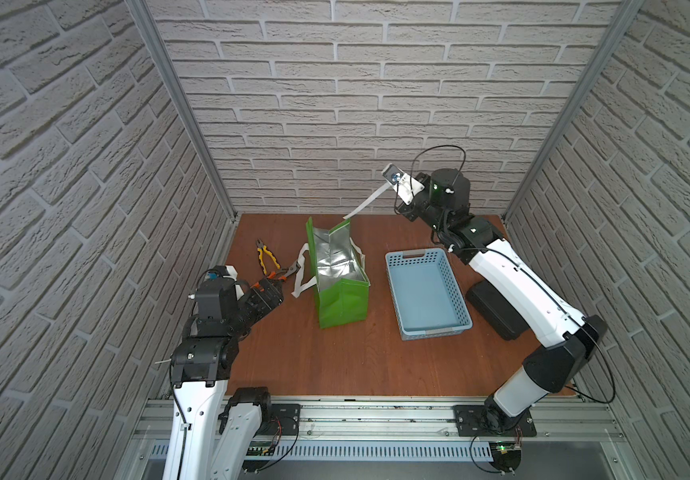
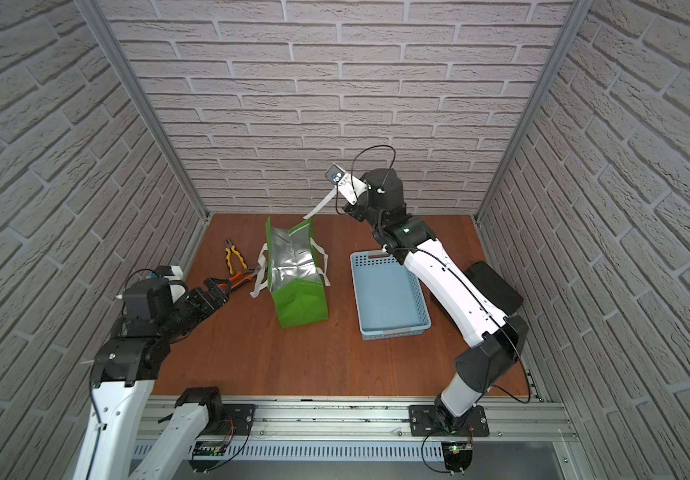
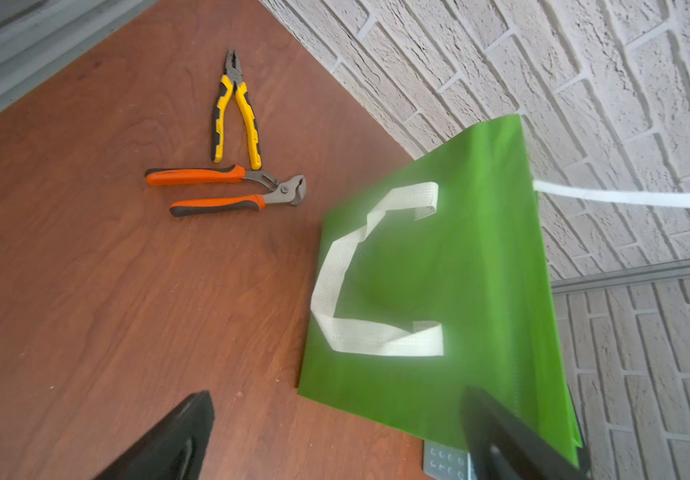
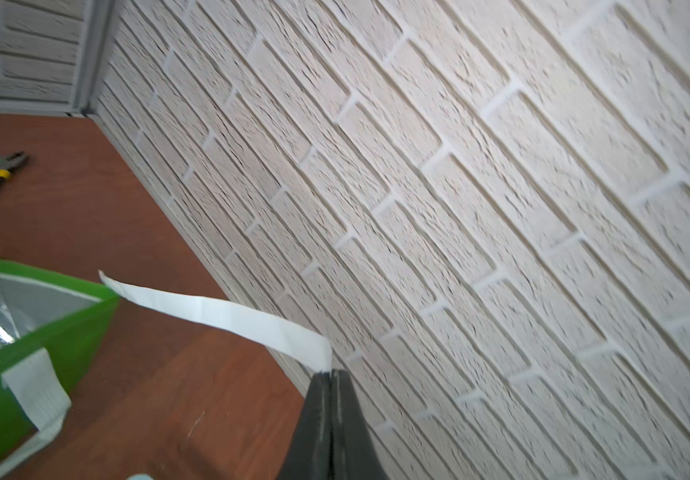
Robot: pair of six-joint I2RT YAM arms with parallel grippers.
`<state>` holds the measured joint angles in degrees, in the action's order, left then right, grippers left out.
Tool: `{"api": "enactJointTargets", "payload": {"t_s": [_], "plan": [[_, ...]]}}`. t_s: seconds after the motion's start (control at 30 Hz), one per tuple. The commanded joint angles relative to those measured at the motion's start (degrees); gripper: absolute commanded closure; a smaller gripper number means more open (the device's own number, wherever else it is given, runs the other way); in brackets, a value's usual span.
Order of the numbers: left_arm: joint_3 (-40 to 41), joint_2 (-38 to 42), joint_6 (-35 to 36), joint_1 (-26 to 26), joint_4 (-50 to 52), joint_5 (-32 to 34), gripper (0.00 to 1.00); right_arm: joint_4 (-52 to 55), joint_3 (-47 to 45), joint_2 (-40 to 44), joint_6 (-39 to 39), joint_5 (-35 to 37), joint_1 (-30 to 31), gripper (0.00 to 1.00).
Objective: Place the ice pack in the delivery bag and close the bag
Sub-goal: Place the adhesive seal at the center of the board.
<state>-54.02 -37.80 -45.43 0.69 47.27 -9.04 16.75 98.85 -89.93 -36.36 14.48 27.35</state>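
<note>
Pinching the white strap (image 4: 218, 311), the right tool (image 4: 330, 374) is clamped shut, holding the delivery bag (image 1: 341, 299) open; left tool (image 1: 271, 291), jaws apart, sits nearer, just left of it; ice pack unseen

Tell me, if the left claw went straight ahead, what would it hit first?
Probably the delivery bag, on its green side near the hanging white handle; depth is hard to judge.

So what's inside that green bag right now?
Inside the green bag, only creased silver lining shows. No ice pack is visible, but the bag's near wall hides its bottom.
</note>
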Motion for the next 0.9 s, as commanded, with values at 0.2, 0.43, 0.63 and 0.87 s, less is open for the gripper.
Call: {"api": "enactJointTargets", "payload": {"t_s": [0.2, 0.43, 0.63, 0.87], "plan": [[0.9, -1.1, 2.6, 0.5, -1.2, 5.3, 0.01, 6.7, -18.9, 21.4, 4.2, 19.8, -4.7, 0.97], [-0.1, -4.8, 3.6, 0.6, -3.7, 6.3, 0.02, 13.3, -25.7, 31.2, 6.6, 25.4, -9.5, 0.97], [-0.4, -6.8, 3.9, 0.7, -4.7, 5.1, 0.02, 10.8, -33.2, 31.1, 11.4, 19.3, -15.6, 0.97], [-0.8, -5.8, 5.9, 0.7, -2.8, 2.4, 0.02, 5.5, -36.3, 19.8, 18.6, 10.0, -21.0, 0.97]]}}
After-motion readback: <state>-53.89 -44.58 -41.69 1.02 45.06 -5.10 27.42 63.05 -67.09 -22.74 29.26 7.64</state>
